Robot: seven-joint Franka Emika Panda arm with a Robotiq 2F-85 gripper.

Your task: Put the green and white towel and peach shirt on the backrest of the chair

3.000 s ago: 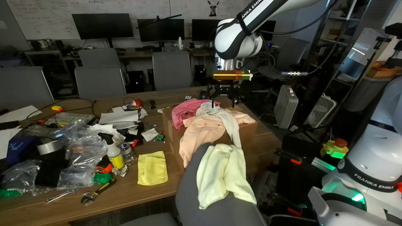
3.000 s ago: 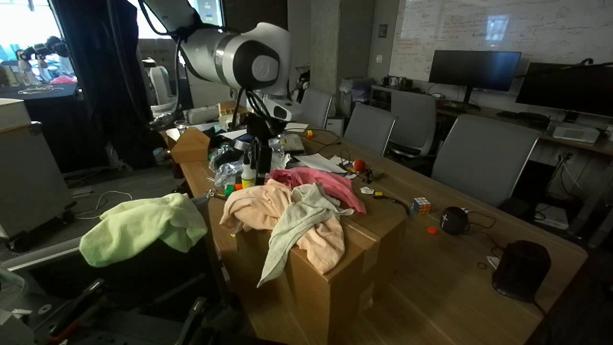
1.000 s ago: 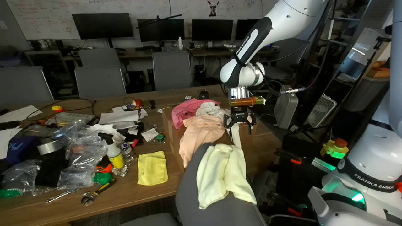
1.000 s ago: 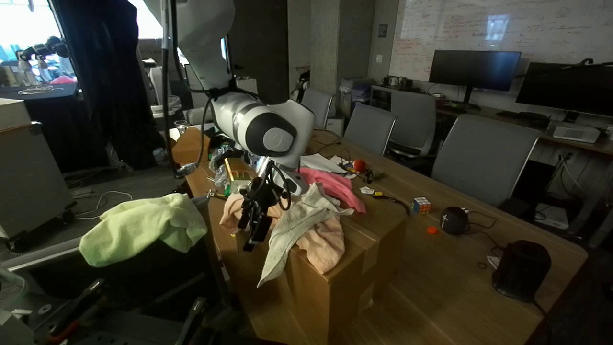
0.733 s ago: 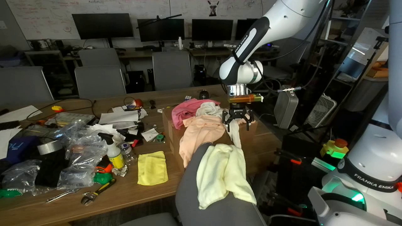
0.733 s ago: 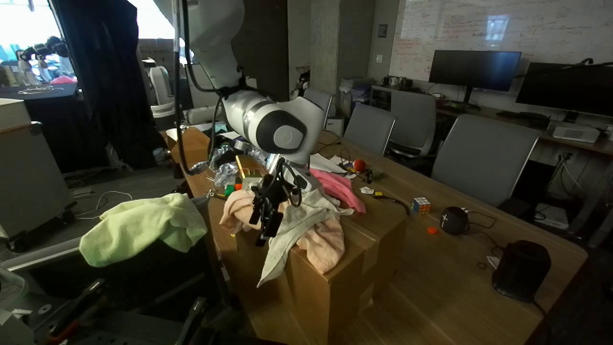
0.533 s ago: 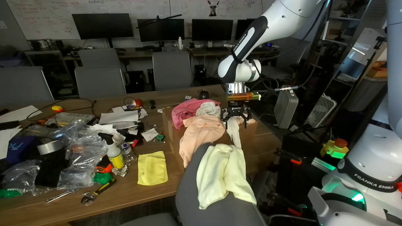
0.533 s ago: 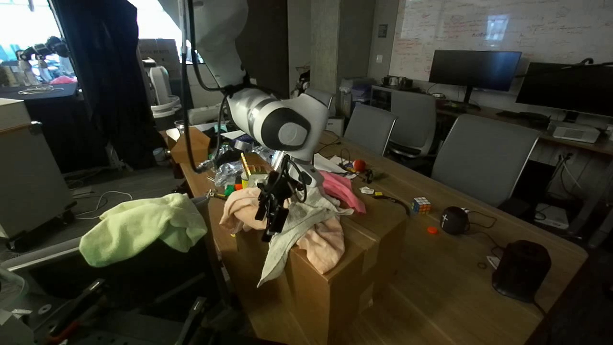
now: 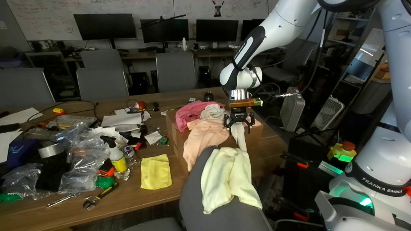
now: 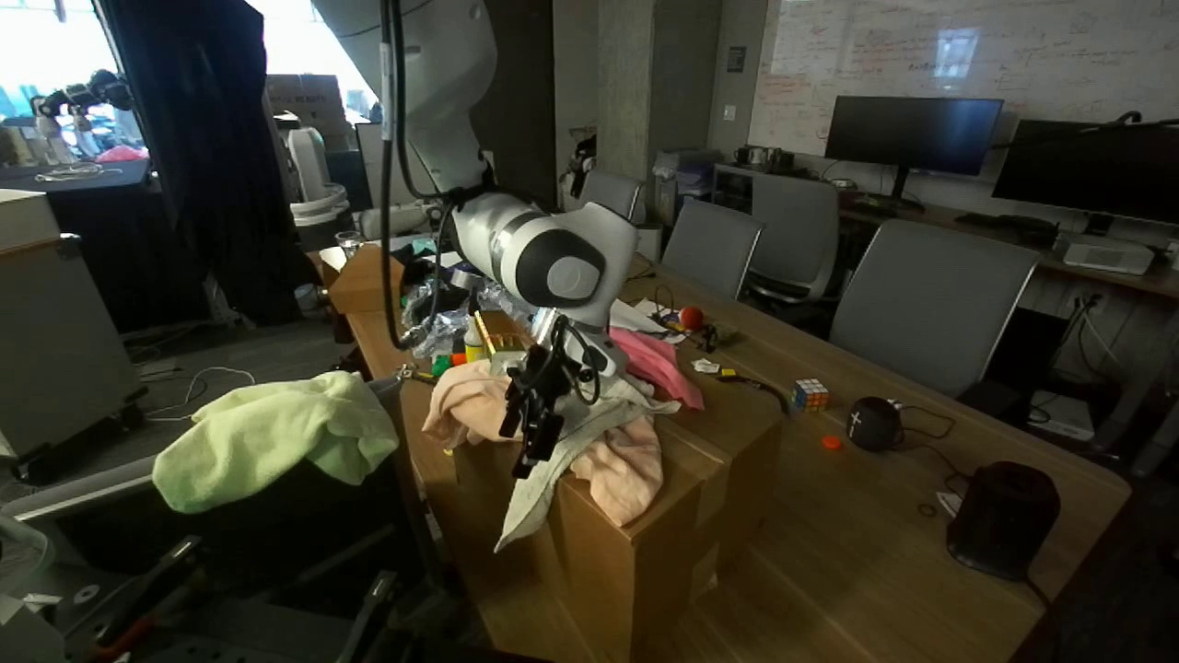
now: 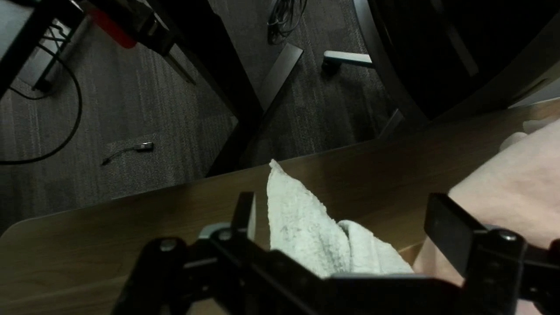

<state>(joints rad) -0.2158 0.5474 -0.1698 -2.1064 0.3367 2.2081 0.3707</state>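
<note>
plastic bags (image 9: 78, 166): heaped on the wooden table (image 9: 128, 192), left of the frame in an exterior view.
spray bottle (image 9: 118, 163): upright on the table, just right of the bags.
yellow cloth (image 9: 156, 173): laid on the table, left of lower centre.
pink cloth (image 9: 188, 115): on the upper left of the cardboard box (image 10: 672, 580), centre of the frame.
peach shirt (image 9: 205, 131): draped over the box at the centre of the frame, one end hanging low at the left.
pale grey-white cloth (image 9: 212, 111): across the top of the peach shirt, a strip hanging down the box's side.
chair (image 9: 224, 219): rounded grey backrest, bottom centre of the frame.
pale yellow-green towel (image 9: 228, 183): draped over the chair's backrest, lower centre.
gripper (image 9: 239, 131): right of centre, pointing down, jaws wide apart at the hanging strip; in the wrist view the strip shows between the fingers (image 11: 453, 232), whether touching or not i cannot tell.
grey case (image 9: 291, 110): upright, right of the frame.
</note>
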